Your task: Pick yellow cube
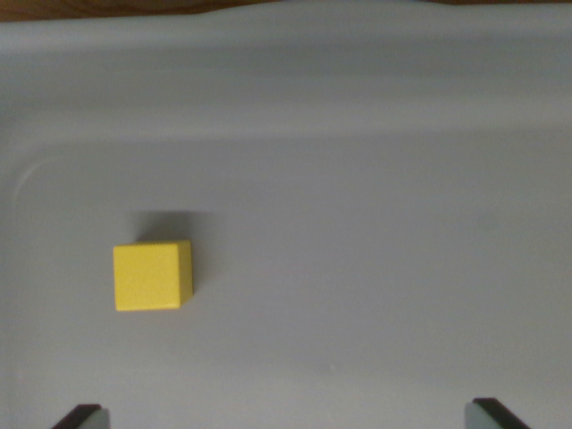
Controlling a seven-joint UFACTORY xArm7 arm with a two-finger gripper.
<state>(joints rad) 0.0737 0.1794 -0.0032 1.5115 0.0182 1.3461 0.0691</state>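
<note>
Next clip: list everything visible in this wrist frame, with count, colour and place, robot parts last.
yellow cube: one, yellow, resting on the tray floor toward the wrist view's left, below the middle height, apart from the walls.
tray: one, pale grey, fills nearly the whole frame; its far wall runs across the top and a rounded corner shows at upper left.
brown surface: one thin strip, dark brown, along the top edge beyond the tray.
gripper: one, two dark fingertips at the bottom edge, one near each bottom corner, spread wide apart, holding nothing; the cube lies above and between them, nearer the left one.
</note>
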